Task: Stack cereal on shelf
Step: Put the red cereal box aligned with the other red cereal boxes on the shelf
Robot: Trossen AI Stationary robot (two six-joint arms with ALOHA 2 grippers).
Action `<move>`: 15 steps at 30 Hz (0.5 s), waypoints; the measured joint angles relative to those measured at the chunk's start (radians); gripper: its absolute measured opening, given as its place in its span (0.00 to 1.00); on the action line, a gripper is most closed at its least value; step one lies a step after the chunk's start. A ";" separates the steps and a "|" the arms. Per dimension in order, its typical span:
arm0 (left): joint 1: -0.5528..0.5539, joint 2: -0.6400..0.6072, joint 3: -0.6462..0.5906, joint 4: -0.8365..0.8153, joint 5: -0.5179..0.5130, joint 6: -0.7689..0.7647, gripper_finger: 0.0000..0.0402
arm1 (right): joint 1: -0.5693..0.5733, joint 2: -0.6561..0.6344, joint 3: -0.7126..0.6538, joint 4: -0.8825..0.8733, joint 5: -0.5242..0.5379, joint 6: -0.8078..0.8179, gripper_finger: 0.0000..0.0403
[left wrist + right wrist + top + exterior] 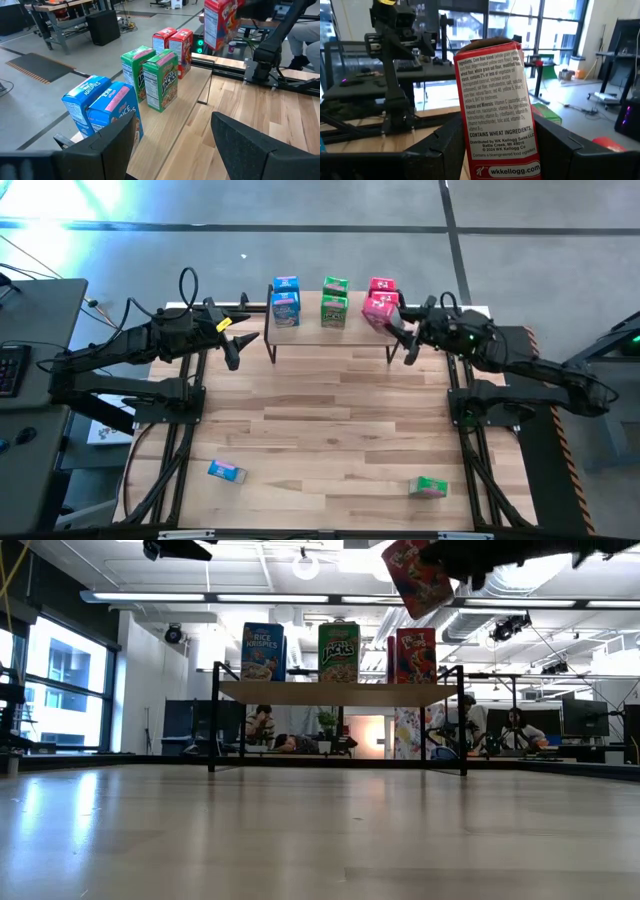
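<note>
On the wooden shelf stand upright pairs of blue boxes, green boxes and red boxes, a third red box hangs tilted above its right end, and one blue box and one green box lie flat on the near tabletop.

Ceiling strip lights give the low view an even, cool brightness, and the tabletop reflects them as a soft pale sheen, strongest near the window at one side. In the high view a blue-white glare washes out one far corner of the floor. The nearest tabletop in the low view is out of focus. In the right wrist view, bright windows backlight the red box, whose print stays sharp.
</note>
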 joint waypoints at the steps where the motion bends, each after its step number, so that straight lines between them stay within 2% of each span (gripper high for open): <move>1: 0.000 0.000 0.000 0.000 0.000 0.000 0.62 | 0.000 -0.009 -0.027 0.027 0.000 0.000 0.46; 10: 0.000 0.000 0.000 0.000 0.000 0.000 0.62 | -0.011 -0.016 -0.237 0.287 -0.009 0.014 0.46; 15: 0.000 0.000 0.000 0.000 0.000 0.000 0.62 | -0.028 0.022 -0.290 0.384 -0.010 0.051 0.46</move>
